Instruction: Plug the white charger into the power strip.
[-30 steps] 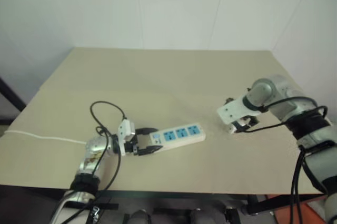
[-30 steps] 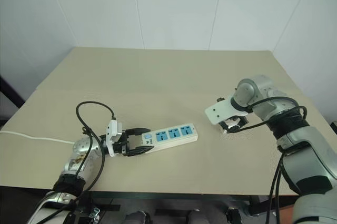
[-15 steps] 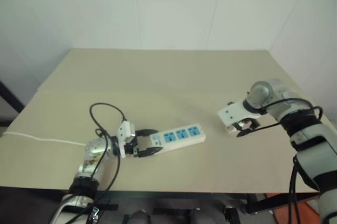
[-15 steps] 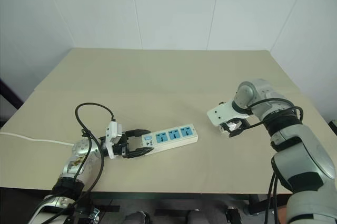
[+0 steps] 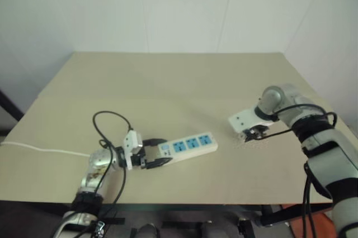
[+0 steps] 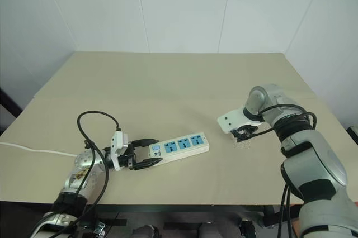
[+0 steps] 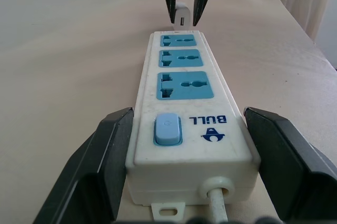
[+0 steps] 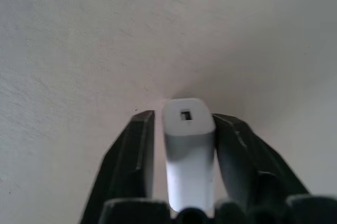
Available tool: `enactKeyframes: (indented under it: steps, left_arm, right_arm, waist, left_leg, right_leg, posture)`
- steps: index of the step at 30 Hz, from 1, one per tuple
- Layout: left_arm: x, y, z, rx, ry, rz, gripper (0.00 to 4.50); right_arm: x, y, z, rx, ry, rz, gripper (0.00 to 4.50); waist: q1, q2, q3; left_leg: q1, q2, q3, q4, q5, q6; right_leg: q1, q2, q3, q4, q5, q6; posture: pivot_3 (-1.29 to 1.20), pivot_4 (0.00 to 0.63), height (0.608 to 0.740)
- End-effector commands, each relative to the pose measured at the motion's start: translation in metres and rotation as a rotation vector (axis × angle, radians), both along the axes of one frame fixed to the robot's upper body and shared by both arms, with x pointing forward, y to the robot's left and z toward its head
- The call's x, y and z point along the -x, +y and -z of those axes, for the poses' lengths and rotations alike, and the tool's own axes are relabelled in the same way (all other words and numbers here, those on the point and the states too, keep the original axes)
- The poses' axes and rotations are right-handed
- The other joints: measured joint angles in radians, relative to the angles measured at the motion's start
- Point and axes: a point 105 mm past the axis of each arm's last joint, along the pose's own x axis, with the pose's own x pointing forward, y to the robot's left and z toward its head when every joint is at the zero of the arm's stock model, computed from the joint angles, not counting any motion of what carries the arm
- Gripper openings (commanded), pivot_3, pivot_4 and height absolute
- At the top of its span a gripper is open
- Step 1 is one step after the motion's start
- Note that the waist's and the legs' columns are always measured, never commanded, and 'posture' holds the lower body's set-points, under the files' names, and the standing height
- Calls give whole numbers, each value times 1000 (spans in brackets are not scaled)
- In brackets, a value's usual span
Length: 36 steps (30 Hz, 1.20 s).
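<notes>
The right end effector [image 8: 181, 129] is seen pointed steeply down at the surface [image 6: 168, 87], its two black fingers [image 8: 131, 150] closing in on the sides of the white charger [image 8: 187, 145], which is not yet pinched between them. A second ago these fingers were spread wide around the charger; they are now closing on it. In the left wrist view the same charger [image 7: 181, 16] is seen standing on the surface between the two dark fingers, beyond the far end of the power strip. From the head camera the right end effector [image 6: 241, 133] is found at about 3 o'clock on the surface, near its right edge, and its place is little altered from the earlier frames.

The left end effector [image 6: 137, 157] is held level at about 7 o'clock on the surface, pointing to the right. Its fingers [image 7: 105, 161] are spread on either side of the switch end of the power strip [image 6: 176, 147]; whether they press the casing cannot be told. No change in this arm is seen against the earlier frames.

The power strip lies flat on the surface, its three blue socket faces turned up and its far end pointing towards 3 o'clock. It is well apart from the charger, with bare surface between them. A thin white cable [image 6: 33, 150] is seen running off towards 9 o'clock.
</notes>
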Motion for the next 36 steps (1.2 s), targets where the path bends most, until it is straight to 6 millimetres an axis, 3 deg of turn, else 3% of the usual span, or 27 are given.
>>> enactKeyframes:
  steps: [1, 6, 10, 14, 16, 20, 22, 24, 28, 36]
  left_arm:
    - [6, -5, 9, -19, 33, 23, 3166]
    - [6, -5, 10, -18, 35, 19, 3166]
    - [6, -5, 9, -18, 35, 22, 3166]
    - [9, -3, 7, -28, 47, 55, 3166]
    - [10, -3, 6, -35, 52, 74, 3166]
    - [10, -3, 4, -47, 58, 105, 3166]
    - [11, -2, 3, -52, 61, 121, 3166]
    - [12, -2, 1, -66, 68, 149, 3166]
    - [15, 0, 1, -105, 85, 198, 3166]
    - [17, 1, 0, -107, 98, 232, 3166]
  right_arm:
    - [-4, 2, -14, -21, -37, -1, 1120]
    - [-5, 4, -14, -32, -66, -10, 1120]
    - [-2, 13, -34, -107, -101, -26, 1120]
    - [14, 45, -82, -434, -94, 12, 1120]
    - [28, 65, -111, -717, -39, 51, 1120]
    - [49, 82, -132, -1175, 151, 121, 1120]
    - [55, 85, -132, -1348, 241, 152, 1120]
    - [57, 91, -121, -1531, 352, 211, 1120]
    - [56, 104, -100, -1712, 461, 277, 1120]
    - [70, 122, -77, -1792, 556, 133, 1120]
  waist:
    - [0, 0, 0]
    - [-1, 0, 0]
    - [-1, 1, 0]
    - [-3, 2, 1]
    - [-3, 2, 1]
    - [1, 1, 0]
    - [2, -1, -1]
    - [1, -1, -1]
    - [-3, 0, 0]
    - [-5, 0, 0]
  left_leg:
    - [0, 0, 0, 0, 0, 0]
    - [1, 0, 0, 0, 0, 0]
    - [0, 0, 0, 0, 0, 0]
    - [0, 0, 0, 0, 0, 0]
    - [0, 0, -1, 0, 0, 0]
    - [0, 0, -2, 0, 0, 0]
    - [1, 0, -3, 0, 0, 0]
    - [1, 0, -3, 1, 0, 0]
    - [-1, 0, -2, 1, 0, 0]
    - [-1, 0, -2, 1, 0, 0]
  right_leg:
    - [0, 0, 0, 0, 0, 0]
    - [0, 0, 0, 0, 0, 0]
    - [0, 0, 0, 1, 0, 0]
    - [0, 0, 0, 1, 0, 0]
    - [-1, 0, 0, 1, 0, 0]
    - [1, 0, -1, 1, 0, -1]
    - [3, 0, -2, 1, 0, -1]
    - [3, 0, -2, 0, 0, 0]
    - [0, 0, -2, 2, 0, 0]
    - [0, 1, -2, 2, -1, 0]
  posture:
    - [0, 150, 740]
    - [0, 150, 740]
    - [0, 150, 740]
    - [0, 150, 740]
    - [0, 150, 740]
    - [0, 150, 740]
    - [0, 150, 740]
    - [0, 150, 740]
    - [0, 150, 740]
    - [0, 150, 740]
